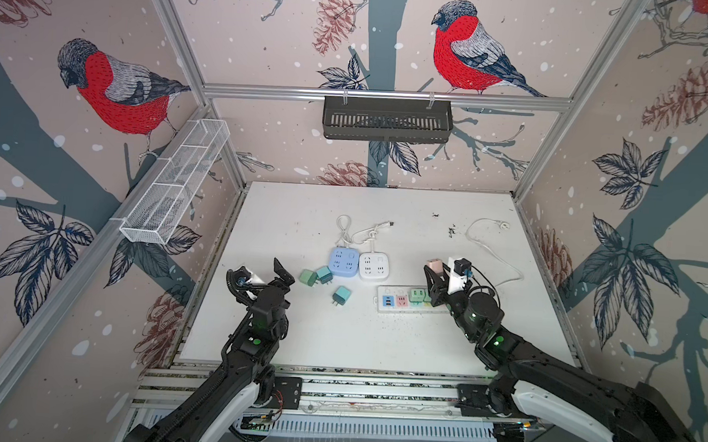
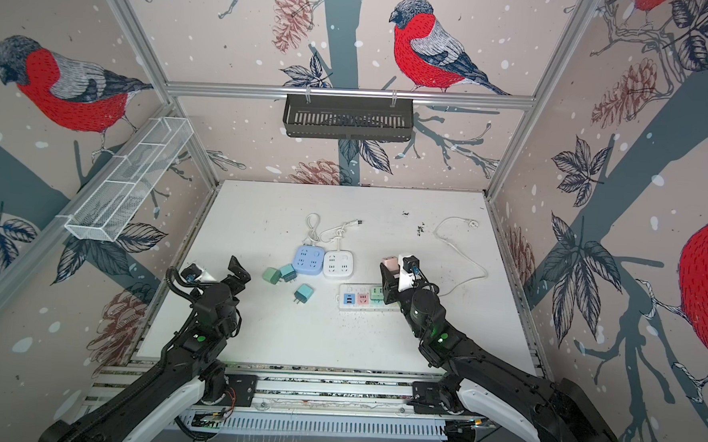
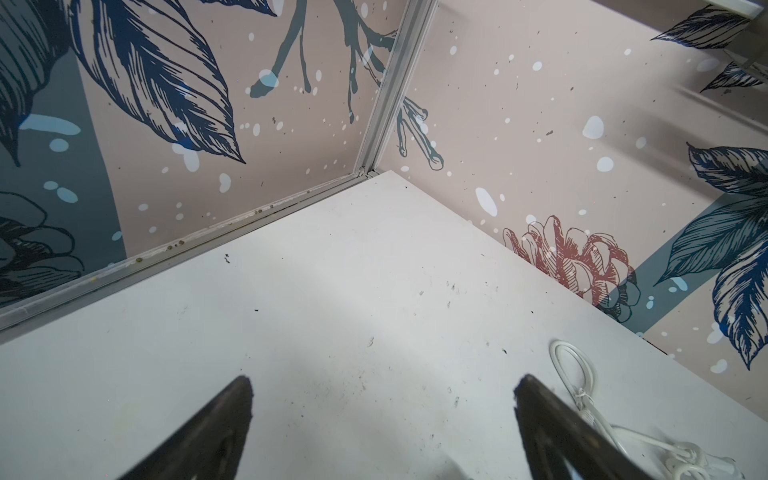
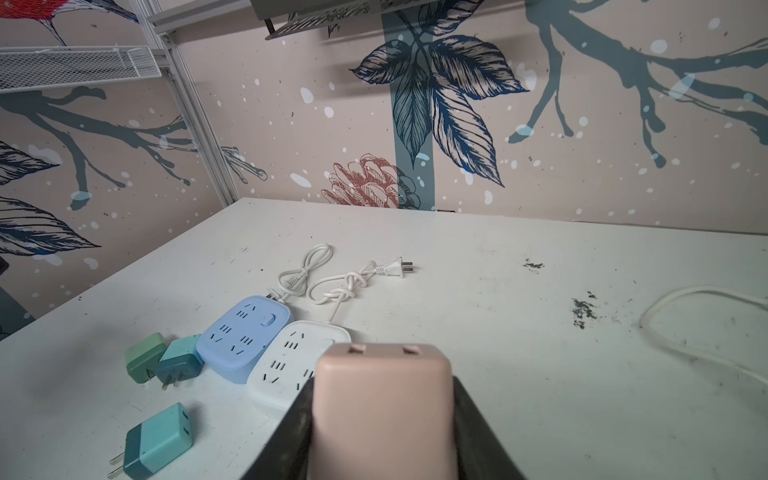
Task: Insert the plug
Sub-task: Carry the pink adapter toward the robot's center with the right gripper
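Note:
A pale pink plug (image 4: pixel 381 409) sits between the black fingers of my right gripper (image 4: pixel 382 388), which is shut on it with its prong end facing down. In both top views that gripper (image 1: pixel 436 272) (image 2: pixel 391 269) hangs above the right end of a long white power strip (image 1: pixel 389 302) (image 2: pixel 350 301) with coloured sockets. A green plug (image 1: pixel 417 294) sits in that strip. The right wrist view does not show the strip. My left gripper (image 1: pixel 279 273) (image 3: pixel 384 386) is open and empty over bare table at the left.
Three teal and green plugs (image 1: pixel 308 277) (image 1: pixel 324 273) (image 1: pixel 341 295) lie loose left of the strip. A blue cube socket (image 1: pixel 344 262) and a white cube socket (image 1: pixel 374 266) sit behind it with knotted cords. A loose white cable (image 1: pixel 493 248) curls at the back right.

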Controlling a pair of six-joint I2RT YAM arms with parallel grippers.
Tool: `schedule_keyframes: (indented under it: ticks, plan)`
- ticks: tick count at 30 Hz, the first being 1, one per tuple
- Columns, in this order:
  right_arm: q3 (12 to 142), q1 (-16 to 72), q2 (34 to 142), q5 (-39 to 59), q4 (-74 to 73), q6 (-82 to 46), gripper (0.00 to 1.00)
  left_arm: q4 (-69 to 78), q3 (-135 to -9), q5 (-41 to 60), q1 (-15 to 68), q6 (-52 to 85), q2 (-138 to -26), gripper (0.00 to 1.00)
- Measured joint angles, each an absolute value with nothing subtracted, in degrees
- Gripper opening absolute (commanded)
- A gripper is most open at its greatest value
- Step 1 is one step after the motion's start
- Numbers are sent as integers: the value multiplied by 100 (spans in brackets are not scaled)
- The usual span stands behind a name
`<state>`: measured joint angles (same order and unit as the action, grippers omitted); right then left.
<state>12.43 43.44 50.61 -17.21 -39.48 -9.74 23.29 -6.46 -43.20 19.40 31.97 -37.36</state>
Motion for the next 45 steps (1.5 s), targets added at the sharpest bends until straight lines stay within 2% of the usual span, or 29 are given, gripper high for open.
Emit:
schedule_keyframes:
  ticks: [2, 8, 10, 14, 23, 34, 38, 45]
  plan:
    - [1068, 4344, 5019, -1723, -4132, -685, 5, 2327, -646, -4305, 1938, 3194, -3721, 98]
    - [268, 4259, 5013, -1673, -4928, 45, 6, 2333, -646, -4202, 1940, 3153, -3704, 98]
    - [56, 4178, 5072, -1424, -5332, 296, 9, 2377, -646, -4187, 1940, 3148, -3750, 98]
    - [21, 4156, 5310, -895, -6307, 749, 7, 2416, -663, -4073, 1938, 3109, -3911, 98]
    - [21, 3933, 5964, -521, -6606, 805, 3, 2416, -773, -4053, 1940, 3114, -4021, 98]
    - [19, 3660, 5030, -434, -7264, 939, 2, 2670, -690, -3509, 1940, 2825, -4073, 98]
    - [19, 3535, 5408, -139, -7852, 919, 2, 2716, -725, -3301, 1938, 2749, -4233, 98]
    - [19, 3570, 5736, 237, -7817, 926, 2, 2794, -902, -3098, 1940, 2659, -4558, 97]
